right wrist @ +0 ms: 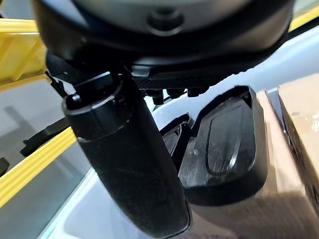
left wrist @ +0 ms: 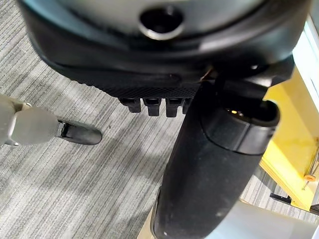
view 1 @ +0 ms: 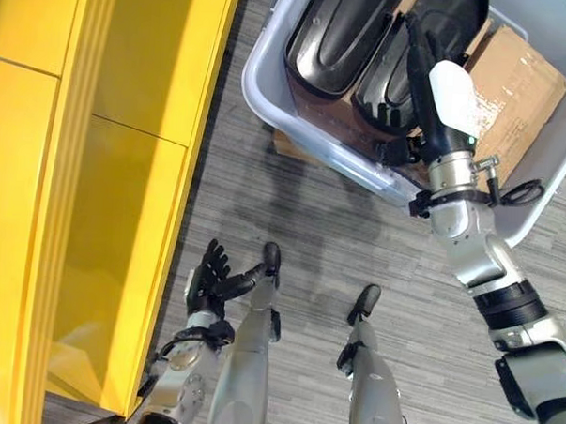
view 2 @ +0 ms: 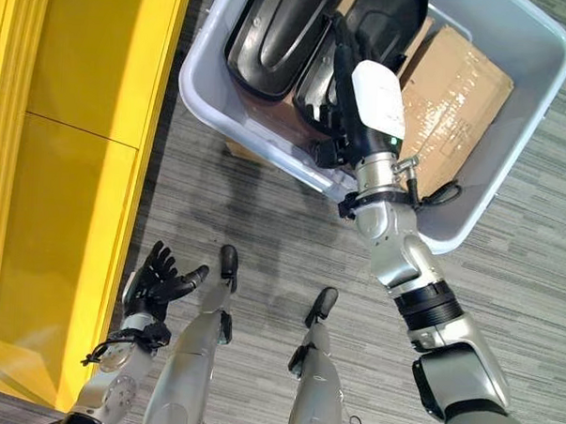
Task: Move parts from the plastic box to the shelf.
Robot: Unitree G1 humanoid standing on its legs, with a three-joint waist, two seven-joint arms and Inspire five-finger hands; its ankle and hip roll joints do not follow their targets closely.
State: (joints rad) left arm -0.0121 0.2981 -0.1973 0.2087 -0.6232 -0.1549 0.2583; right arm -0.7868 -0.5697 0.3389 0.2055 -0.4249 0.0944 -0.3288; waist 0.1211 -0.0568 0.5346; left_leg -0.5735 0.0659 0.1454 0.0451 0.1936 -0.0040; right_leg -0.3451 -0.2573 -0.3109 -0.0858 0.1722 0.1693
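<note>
Several black moulded parts (view 1: 343,31) sit in the pale grey plastic box (view 1: 269,99) in the left eye view, stacked at its left end, with a flat piece of brown cardboard (view 1: 519,86) lying beside them at the other end. The right hand (view 1: 430,82), with a white cover on its back, reaches over the box's near wall and hovers above the nearest black part; its fingers run out fairly straight along the part, without wrapping round it. The yellow shelf (view 1: 125,168) stands along the left side of the grey carpeted floor (view 1: 292,212). The left hand (view 1: 210,276) hangs low beside the shelf, fingers spread and loose, holding nothing.

From the right eye view the same layout shows: box (view 2: 213,101) at the top, right hand (view 2: 363,93) over the black parts (view 2: 277,29), left hand (view 2: 158,280) near the shelf (view 2: 69,165).

From the left wrist view, the left hand's thumb (left wrist: 214,164) juts out over the carpet, touching nothing.

From the right wrist view, the right hand's thumb (right wrist: 129,164) stands over the box, with a black part (right wrist: 224,149) just past the short row of fingertips (right wrist: 174,92).
</note>
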